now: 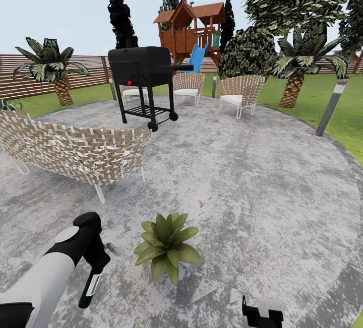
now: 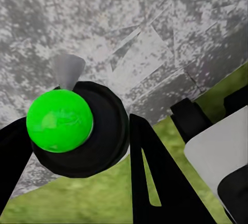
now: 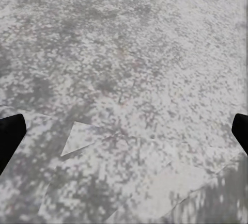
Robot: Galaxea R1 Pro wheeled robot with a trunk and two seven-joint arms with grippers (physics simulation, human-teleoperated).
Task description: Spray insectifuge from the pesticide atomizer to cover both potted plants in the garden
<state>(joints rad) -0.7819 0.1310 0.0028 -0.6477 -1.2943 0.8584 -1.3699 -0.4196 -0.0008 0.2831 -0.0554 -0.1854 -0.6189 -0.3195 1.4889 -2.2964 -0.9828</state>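
Note:
One potted plant (image 1: pixel 166 250), a low rosette of broad green leaves, stands on the round grey patio (image 1: pixel 262 182) of the garden, near the bottom middle of the head view. Just left of it, my left gripper (image 1: pixel 99 258) is shut on the pesticide atomizer (image 1: pixel 91 287), a slim dark green bottle with a white strip that hangs tilted below the fingers. The left wrist view looks at the atomizer (image 2: pixel 59 121) end-on, as a bright green round shape in a black ring between the black fingers (image 2: pixel 150 172). My right gripper (image 1: pixel 261 313) sits low at the right, open over bare paving (image 3: pixel 124 136).
A wicker sofa (image 1: pixel 75 149) stands left of the plant. Farther back are a black grill (image 1: pixel 143 73) and three wicker chairs (image 1: pixel 189 86) (image 1: pixel 241 93). A grey bollard lamp (image 1: pixel 330 106) marks the patio's right edge. Palms (image 1: pixel 295 73), lawn, a fence and a playset (image 1: pixel 191 30) lie beyond.

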